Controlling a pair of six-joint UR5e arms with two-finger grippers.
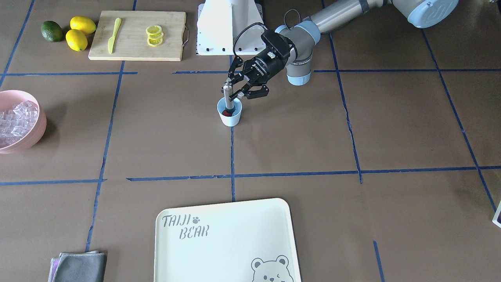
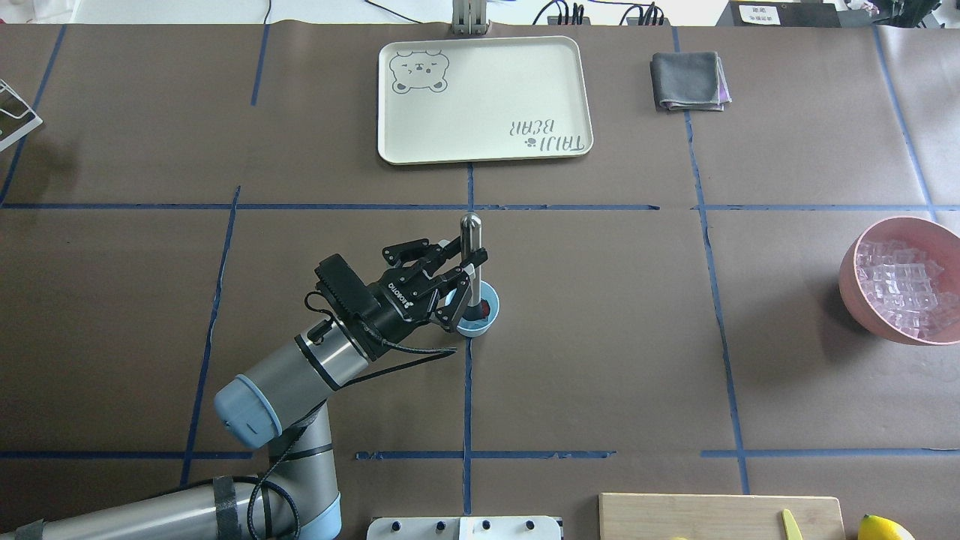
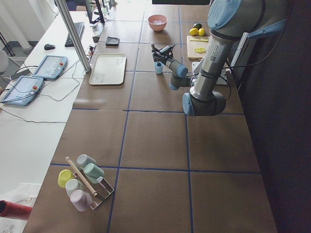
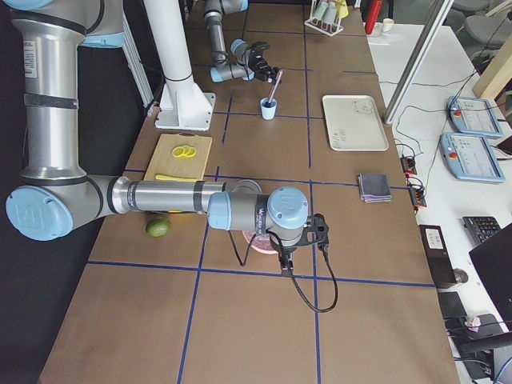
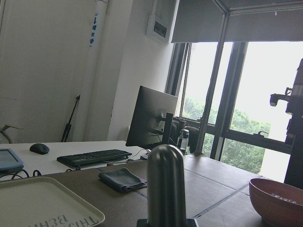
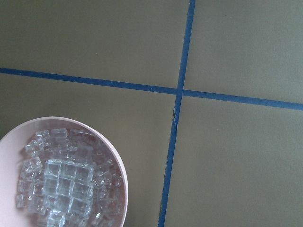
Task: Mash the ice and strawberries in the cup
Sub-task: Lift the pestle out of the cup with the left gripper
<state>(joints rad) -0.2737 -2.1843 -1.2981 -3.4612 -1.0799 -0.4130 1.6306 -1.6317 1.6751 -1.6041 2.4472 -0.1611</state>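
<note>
The light-blue cup (image 1: 230, 117) stands mid-table, also in the overhead view (image 2: 475, 328). A red strawberry (image 1: 226, 112) lies in its bottom (image 2: 487, 307). My left gripper (image 1: 235, 87) is shut on an upright metal muddler (image 1: 227, 96) whose lower end is inside the cup, on the strawberry. The muddler's rounded top shows in the left wrist view (image 5: 164, 184). I cannot make out ice in the cup. Ice cubes (image 1: 15, 121) fill the pink bowl (image 1: 38, 131). My right gripper (image 4: 318, 232) hovers over that bowl; I cannot tell if it is open or shut.
A cream tray (image 1: 235, 235) lies at the operators' edge, with a grey cloth (image 1: 80, 266) beside it. A cutting board (image 1: 133, 51) with lemon slices (image 1: 154, 36) and a yellow knife (image 1: 114, 35) sits near the robot base, next to two lemons (image 1: 80, 33) and a green fruit (image 1: 52, 31).
</note>
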